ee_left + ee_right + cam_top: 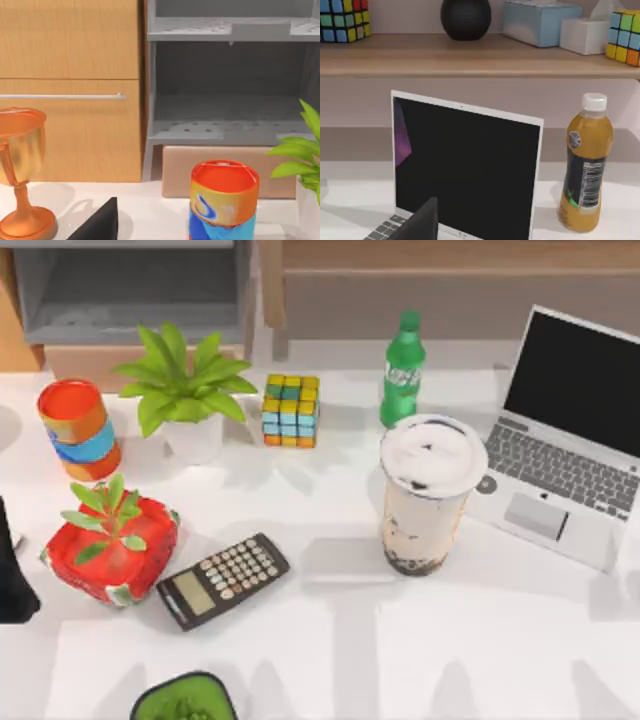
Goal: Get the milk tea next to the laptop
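Two task items are seen on a white tabletop (pixel 330 640) backed by wooden cabinets and a grey shelf (pixel 230 75). The milk tea (pixel 428 495) stands upright at centre right of the top view, long axis vertical, lid upward, just left of the open laptop (pixel 570 440), whose screen faces the frame's lower left. A dark part of the left arm (pixel 12 570) lies at the left edge, well apart from the cup; how far either gripper is open cannot be told.

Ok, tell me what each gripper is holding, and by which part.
Nothing is held. The milk tea stands free on the table, just left of the laptop, with no gripper on it. Whether the fingers are open cannot be told.
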Controlling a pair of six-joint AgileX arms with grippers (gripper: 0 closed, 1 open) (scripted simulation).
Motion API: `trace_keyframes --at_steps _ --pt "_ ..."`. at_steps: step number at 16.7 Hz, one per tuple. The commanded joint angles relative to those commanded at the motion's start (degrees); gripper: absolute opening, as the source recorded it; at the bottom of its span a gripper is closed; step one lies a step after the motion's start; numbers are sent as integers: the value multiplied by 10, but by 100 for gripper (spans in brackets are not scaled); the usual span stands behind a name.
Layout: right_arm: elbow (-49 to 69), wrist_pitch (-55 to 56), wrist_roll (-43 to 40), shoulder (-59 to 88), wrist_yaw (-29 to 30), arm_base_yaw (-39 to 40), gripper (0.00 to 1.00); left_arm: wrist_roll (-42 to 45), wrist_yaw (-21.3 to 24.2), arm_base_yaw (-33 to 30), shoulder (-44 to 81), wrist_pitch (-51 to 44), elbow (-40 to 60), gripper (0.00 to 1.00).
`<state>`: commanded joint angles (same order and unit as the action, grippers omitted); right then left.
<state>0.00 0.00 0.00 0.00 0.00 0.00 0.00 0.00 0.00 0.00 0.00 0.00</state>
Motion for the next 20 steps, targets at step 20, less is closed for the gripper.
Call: trace_keyframes --at_steps 20 --pt "90 501 2 734 413 397 100 0 0 0 0 0 0 100"
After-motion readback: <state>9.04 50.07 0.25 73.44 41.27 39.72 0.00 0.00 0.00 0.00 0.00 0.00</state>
